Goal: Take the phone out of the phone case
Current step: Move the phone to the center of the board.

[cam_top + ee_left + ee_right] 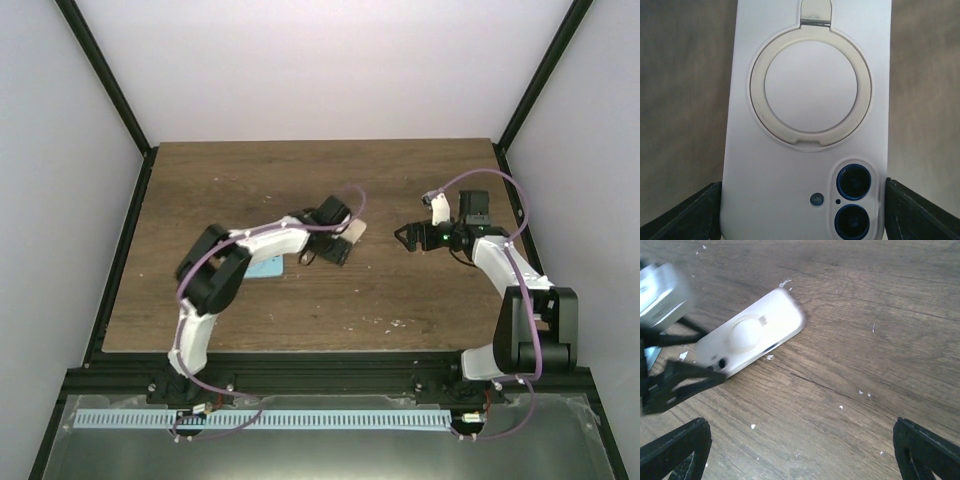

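The white phone case fills the left wrist view, back side up, with a round ring stand and the phone's two blue-rimmed camera lenses showing through its cut-out. My left gripper is shut on the case, one black finger against each long side at the camera end. In the top view the left gripper is mid-table with the case end sticking out. My right gripper is open and empty, a short way right of the case. The right wrist view shows the case low on the wood, ahead of the right gripper.
A light blue flat object lies on the wooden table under the left arm. Small white flecks dot the wood. Black frame posts line the table's sides.
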Robot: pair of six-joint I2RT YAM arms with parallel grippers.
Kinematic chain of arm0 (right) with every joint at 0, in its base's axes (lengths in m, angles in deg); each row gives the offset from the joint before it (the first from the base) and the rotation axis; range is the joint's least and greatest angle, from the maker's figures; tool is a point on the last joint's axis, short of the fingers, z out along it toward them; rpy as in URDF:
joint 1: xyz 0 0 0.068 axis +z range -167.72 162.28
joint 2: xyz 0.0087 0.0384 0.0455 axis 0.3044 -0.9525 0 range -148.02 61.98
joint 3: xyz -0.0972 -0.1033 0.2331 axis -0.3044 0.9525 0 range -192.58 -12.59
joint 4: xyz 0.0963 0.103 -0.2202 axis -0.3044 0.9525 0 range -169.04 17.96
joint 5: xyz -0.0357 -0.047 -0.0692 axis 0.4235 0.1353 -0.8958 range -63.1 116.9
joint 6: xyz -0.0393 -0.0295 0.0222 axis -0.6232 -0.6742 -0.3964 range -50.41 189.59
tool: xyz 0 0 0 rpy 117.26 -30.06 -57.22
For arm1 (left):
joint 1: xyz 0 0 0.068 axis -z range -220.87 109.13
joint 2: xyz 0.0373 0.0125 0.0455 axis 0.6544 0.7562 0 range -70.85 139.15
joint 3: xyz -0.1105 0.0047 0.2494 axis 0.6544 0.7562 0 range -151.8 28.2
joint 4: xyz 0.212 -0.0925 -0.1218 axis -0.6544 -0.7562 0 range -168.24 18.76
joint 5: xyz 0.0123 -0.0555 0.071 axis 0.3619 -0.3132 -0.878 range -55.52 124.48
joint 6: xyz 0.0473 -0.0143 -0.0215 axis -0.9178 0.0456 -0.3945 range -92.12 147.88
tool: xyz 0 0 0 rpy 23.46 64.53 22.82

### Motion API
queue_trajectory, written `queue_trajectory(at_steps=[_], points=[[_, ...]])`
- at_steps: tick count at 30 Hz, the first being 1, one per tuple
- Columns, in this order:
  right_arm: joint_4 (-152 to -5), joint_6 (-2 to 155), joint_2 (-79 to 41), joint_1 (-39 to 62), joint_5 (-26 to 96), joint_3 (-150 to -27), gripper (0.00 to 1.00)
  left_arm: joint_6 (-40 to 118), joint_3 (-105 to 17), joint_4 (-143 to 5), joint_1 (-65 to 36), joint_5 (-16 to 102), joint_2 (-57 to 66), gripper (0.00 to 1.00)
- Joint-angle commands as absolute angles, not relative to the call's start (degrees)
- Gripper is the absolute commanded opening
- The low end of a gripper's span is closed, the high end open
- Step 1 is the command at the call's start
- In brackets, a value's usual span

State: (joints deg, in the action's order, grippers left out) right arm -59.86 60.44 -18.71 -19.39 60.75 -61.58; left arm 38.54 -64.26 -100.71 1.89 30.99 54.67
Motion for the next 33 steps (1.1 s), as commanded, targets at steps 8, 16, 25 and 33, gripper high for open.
queue_trajectory(at_steps=[8, 16, 25, 33], points=[[-58.46, 54.51, -18.60, -19.05, 68.66, -63.30, 1.00, 37.59, -21.62, -90.93, 12.03, 35.63, 21.41, 0.70], [-45.80, 25.50, -14.28, -16.74, 76.45, -67.04, 1.00, 43.43, -23.16, -96.20, 14.50, 27.62, 20.06, 0.94], [-37.66, 7.28, -18.27, -5.12, 63.85, -76.74, 1.00, 48.65, -23.45, -104.58, 11.99, 24.95, 2.01, 1.00], [-38.19, -5.00, -24.79, 11.17, 56.67, -76.92, 1.00, 58.45, -19.57, -108.92, -2.23, 23.94, -6.98, 0.99]])
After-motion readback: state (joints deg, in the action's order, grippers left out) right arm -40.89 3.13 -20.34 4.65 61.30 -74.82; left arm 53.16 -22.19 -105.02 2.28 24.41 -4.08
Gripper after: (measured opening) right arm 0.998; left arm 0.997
